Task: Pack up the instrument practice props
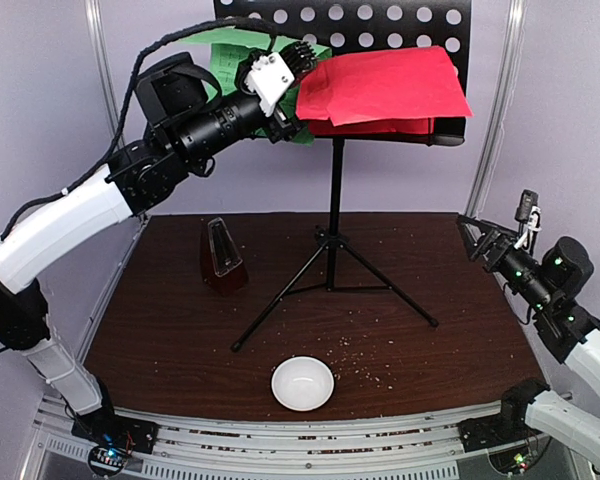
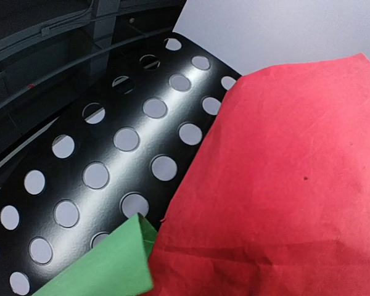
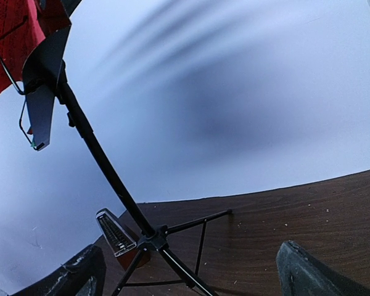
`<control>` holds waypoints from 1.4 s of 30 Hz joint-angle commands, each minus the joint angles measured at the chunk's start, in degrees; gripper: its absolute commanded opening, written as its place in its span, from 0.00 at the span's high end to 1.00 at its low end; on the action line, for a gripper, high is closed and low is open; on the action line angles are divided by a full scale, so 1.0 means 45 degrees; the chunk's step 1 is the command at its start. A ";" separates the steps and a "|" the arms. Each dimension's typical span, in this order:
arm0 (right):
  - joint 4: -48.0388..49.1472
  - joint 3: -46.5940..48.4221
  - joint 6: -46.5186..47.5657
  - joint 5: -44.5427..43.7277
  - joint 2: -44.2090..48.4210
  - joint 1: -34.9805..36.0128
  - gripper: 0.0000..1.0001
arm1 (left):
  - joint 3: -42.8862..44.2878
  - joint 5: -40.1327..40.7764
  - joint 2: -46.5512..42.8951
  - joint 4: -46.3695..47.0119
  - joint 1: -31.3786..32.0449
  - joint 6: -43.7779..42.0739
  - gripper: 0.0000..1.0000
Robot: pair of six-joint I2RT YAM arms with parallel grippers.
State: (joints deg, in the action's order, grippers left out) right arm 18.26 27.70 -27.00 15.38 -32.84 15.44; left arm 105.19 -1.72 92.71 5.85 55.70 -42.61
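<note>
top external: left hand (image 1: 302, 58), the nearer one, is at the green sheet (image 1: 225, 55), red sheet (image 1: 380, 85) just beside; its grip i cannot tell.

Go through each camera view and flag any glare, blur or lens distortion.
Top external: evenly lit and sharp. Left wrist: a glare streak crosses the perforated music stand. Right wrist: the wide lens bows the stand's pole, a smeared shadow lies on the wall, and the right gripper is blurred at the bottom.
</note>
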 commanded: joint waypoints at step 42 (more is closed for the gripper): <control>-0.4780 1.3687 0.3267 -0.2022 -0.7452 0.4592 0.46 | 0.4111 -0.0958 0.2061 -0.1495 -0.0074 0.1676 1.00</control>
State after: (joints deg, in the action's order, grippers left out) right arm -0.80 85.08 -12.23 9.50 -64.25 35.77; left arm 121.69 -7.05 102.13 -1.54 55.70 -35.97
